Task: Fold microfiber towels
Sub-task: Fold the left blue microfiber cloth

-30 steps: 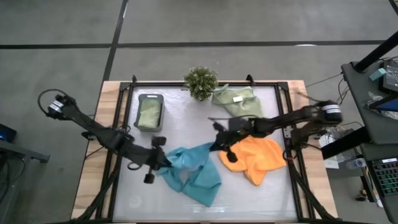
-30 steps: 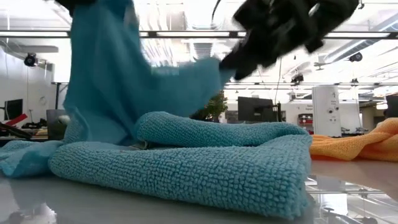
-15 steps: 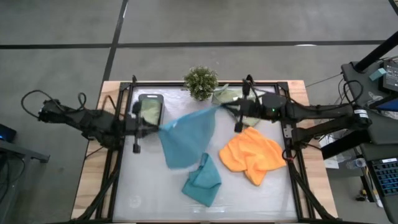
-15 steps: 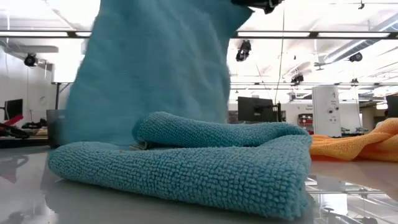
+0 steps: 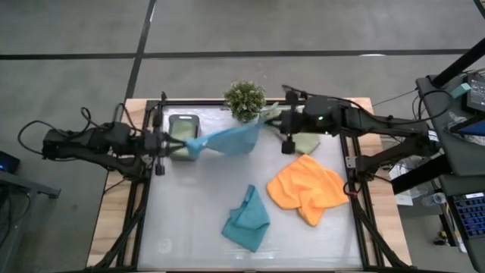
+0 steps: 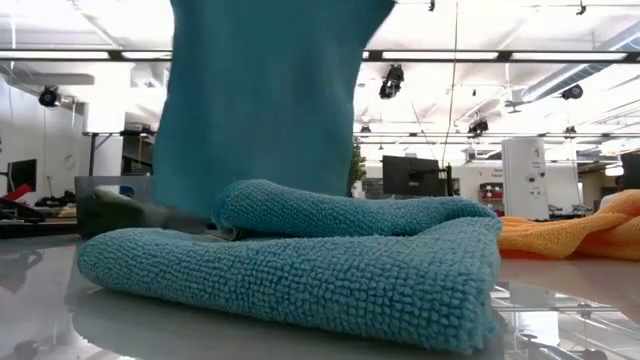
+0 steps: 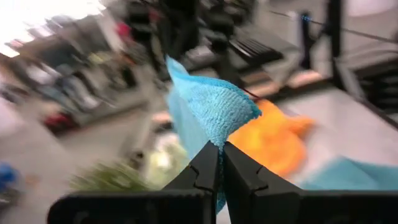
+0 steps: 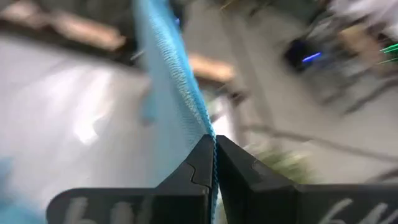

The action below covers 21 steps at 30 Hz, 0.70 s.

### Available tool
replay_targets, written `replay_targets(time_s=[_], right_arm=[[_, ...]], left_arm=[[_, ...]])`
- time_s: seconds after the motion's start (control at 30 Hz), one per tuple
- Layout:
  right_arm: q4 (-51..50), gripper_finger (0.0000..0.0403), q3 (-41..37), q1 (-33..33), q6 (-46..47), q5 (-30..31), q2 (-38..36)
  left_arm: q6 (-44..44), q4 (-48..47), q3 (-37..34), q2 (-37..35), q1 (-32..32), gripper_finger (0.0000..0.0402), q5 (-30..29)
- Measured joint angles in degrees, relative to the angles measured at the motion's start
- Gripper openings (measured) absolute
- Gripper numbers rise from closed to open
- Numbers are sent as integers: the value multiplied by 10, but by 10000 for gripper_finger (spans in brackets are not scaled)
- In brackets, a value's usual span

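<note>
Now the lifted teal towel hangs stretched near the table's far edge, carried there from mid-table; left claw and right claw each pinch a corner, ready for laying flat; the second teal towel lies near the front edge.

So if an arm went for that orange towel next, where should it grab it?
Probably a corner on the orange towel's outer edge, coming straight down. It lies crumpled on the table, with layers bunched in the middle, so a middle pinch could catch several. Both grippers are busy now, stretching a teal towel between them.
</note>
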Motion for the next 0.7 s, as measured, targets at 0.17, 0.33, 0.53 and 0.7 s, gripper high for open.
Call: replay_targets(time_s=[0.17,0.33,0.53,0.7], right_arm=[[-59,8,-26,24,47,-92,10],[-71,8,-67,71,93,-122,19],[-74,8,-111,132,139,-127,34],[-66,8,-147,162,165,-166,60]], left_arm=[[-82,17,-47,30,-3,0,89],[-145,103,-100,93,-40,0,145],[-225,172,-136,194,-100,0,148],[-311,213,-141,276,-144,0,148]])
